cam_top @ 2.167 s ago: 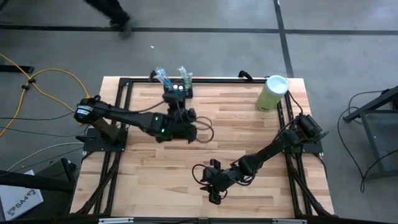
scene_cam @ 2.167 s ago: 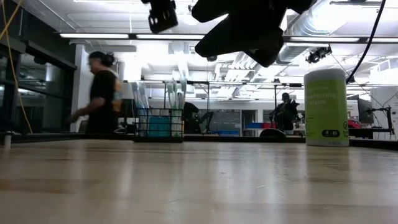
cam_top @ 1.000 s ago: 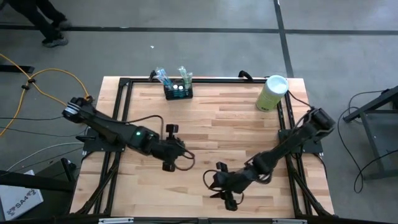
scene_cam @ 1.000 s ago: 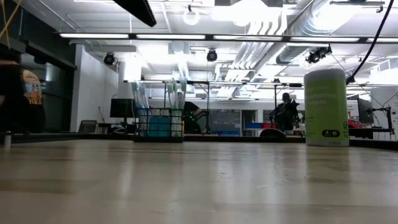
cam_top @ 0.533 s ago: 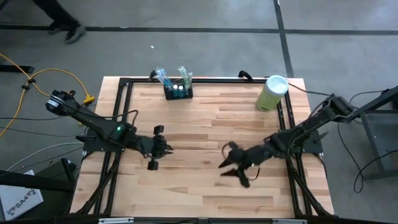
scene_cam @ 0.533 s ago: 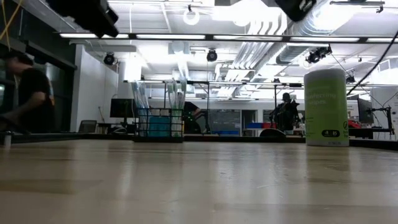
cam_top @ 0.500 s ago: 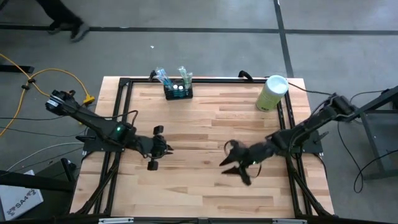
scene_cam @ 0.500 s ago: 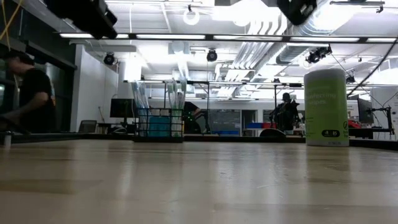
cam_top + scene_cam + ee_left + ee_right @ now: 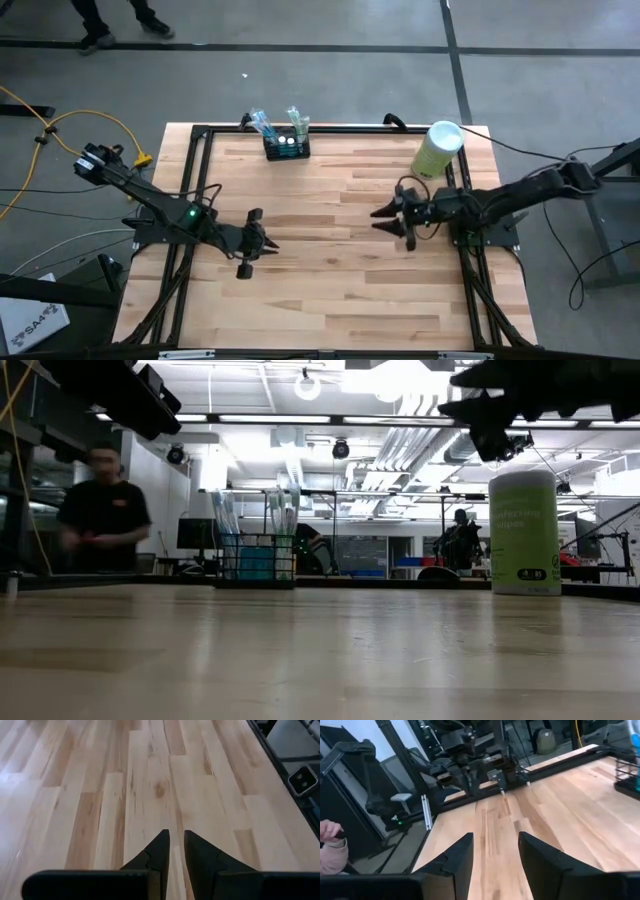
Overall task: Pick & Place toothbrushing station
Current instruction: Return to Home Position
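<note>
**Blurred, cropped, or too small**

A person (image 9: 100,510) beyond the counter's (image 9: 320,650) far edge is blurred in the low view. The high view shows only legs (image 9: 148,14). The right wrist view crops the toothbrushing station (image 9: 629,775). Its toothbrushes (image 9: 297,120) are too small to count.

The toothbrushing station (image 9: 285,147) stood at the far edge of the tabletop (image 9: 330,290) (toothbrushes (image 9: 297,120) poking out), the left end effector (image 9: 265,243) and right end effector (image 9: 378,218) hovering well apart above it.
</note>
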Robot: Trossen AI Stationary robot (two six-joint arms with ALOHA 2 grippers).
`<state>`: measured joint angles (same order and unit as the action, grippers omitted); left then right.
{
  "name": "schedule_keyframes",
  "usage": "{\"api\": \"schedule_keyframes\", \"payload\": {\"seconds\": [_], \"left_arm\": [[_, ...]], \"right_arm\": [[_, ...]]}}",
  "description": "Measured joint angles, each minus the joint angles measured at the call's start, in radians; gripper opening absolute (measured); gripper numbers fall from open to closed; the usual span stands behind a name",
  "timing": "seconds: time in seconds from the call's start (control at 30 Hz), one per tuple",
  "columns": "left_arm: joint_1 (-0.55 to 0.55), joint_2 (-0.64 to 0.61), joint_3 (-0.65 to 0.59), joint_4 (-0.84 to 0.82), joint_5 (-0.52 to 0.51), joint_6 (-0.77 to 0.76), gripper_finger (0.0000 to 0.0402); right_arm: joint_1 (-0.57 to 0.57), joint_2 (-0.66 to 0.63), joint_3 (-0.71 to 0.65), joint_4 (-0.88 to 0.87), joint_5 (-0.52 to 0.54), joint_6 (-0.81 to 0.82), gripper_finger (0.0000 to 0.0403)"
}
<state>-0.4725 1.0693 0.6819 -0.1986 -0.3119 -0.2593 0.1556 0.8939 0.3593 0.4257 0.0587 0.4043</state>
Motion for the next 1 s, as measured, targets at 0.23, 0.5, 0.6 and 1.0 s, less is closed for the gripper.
{"api": "schedule_keyframes", "payload": {"seconds": [0.23,0.5,0.6,1.0], "left_arm": [[0.000,0.001,0.000,-0.010,0.000,0.017,0.0053],[0.001,0.001,0.000,-0.031,0.001,0.043,0.0053],[0.001,0.000,0.000,-0.030,0.001,0.045,0.0053],[0.002,-0.085,-0.094,0.027,-0.004,0.026,0.0053]], "right_arm": [[-0.119,-0.141,-0.120,0.041,-0.064,0.019,0.0148],[-0.190,-0.250,-0.201,0.035,-0.081,0.013,0.0148],[-0.210,-0.287,-0.230,0.036,-0.096,0.019,0.0148],[-0.231,-0.387,-0.312,0.049,-0.119,0.040,0.0148]]}}
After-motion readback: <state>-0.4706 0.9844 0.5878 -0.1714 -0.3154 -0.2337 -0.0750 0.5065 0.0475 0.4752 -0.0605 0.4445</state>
